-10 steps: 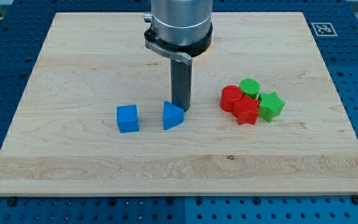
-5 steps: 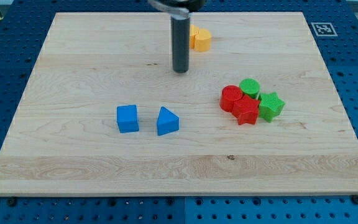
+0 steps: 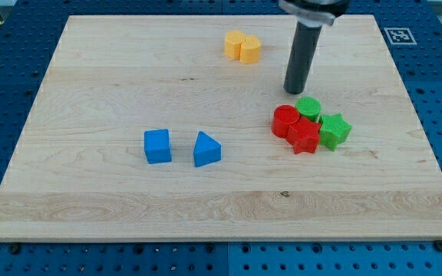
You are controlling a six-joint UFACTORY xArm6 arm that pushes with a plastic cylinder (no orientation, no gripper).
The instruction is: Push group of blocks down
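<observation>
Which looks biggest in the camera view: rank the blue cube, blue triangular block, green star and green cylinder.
1. blue cube and blue triangular block: too alike to separate.
2. green star, slightly smaller.
3. green cylinder, smallest, though partly hidden and farther away, so unsure.

text: you can read none | signs: you see one black-and-white square marker (image 3: 400, 35) on the board's (image 3: 113, 84) top right corner | its code: too small to tell

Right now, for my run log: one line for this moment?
my tip: just above cluster | cluster: red cylinder, green cylinder, red star, green star | push: not begun
</observation>
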